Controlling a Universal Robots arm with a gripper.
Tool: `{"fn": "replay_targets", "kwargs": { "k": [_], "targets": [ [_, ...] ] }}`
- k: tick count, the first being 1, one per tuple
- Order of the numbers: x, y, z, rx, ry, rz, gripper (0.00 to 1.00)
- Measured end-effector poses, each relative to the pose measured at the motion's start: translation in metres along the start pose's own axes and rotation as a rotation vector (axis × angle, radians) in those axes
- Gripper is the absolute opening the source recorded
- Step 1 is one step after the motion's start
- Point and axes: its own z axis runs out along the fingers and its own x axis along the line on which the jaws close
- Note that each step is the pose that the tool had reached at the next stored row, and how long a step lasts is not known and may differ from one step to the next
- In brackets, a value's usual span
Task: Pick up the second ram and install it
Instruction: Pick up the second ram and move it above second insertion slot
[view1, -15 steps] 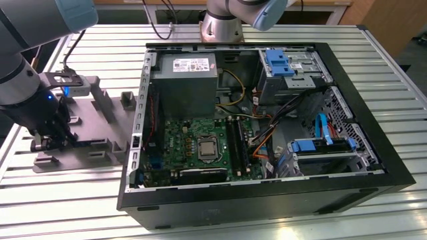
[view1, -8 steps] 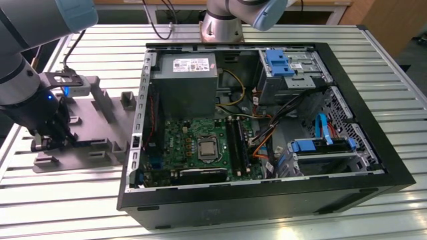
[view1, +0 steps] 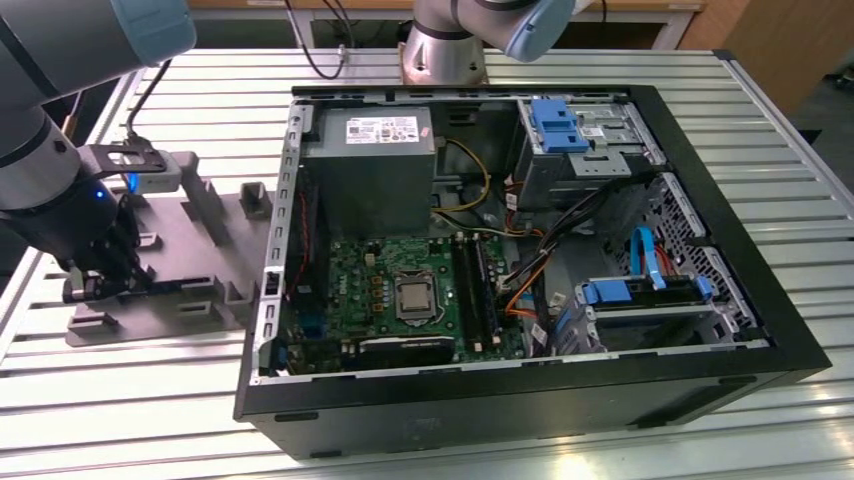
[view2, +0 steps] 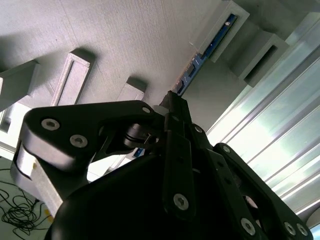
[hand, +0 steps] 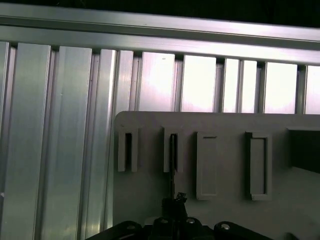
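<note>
I see the gripper (view1: 94, 285) low on the grey fixture (view1: 174, 245) at the table's (view1: 134, 400) edge, exterior view's left; fingers seemingly pinched on the second ram (view2: 207, 50), standing edgewise in that fixture

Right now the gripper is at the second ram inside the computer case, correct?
No. The gripper is at the second ram on the grey holder, outside the computer case, as the exterior view shows.
</note>
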Motion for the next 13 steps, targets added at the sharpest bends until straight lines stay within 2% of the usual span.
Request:
{"fn": "replay_targets", "kwargs": {
  "k": [13],
  "targets": [
    [0.0000,-0.0001,0.0000,0.0003,-0.0001,0.016,0.12]
  ]
}}
